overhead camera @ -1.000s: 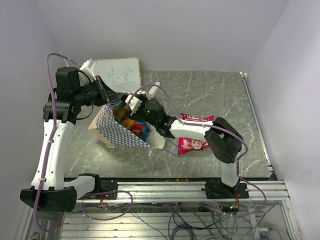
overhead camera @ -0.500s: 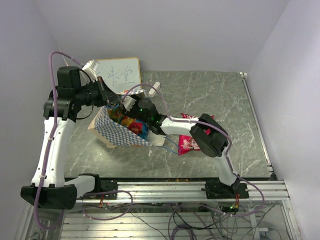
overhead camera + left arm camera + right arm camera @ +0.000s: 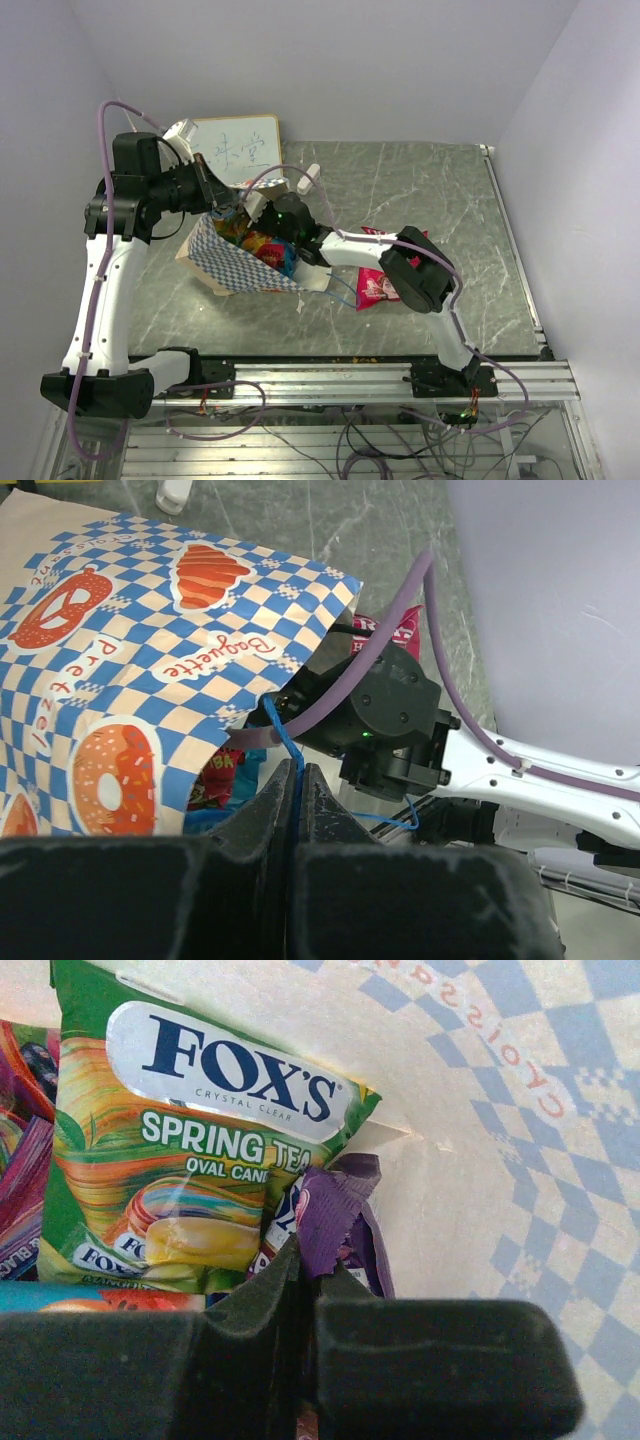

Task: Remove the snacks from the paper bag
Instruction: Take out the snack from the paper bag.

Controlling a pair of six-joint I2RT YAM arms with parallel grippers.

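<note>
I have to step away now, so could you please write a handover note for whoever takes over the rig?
Left gripper: shut on the blue cord handle of the paper bag.
Right gripper: inside the bag, shut on the purple packet's edge.
Done: pink-red packet and red packet lie on the table, right of the bag.
Left: pull out the purple packet, then the green packet and the others.
</note>
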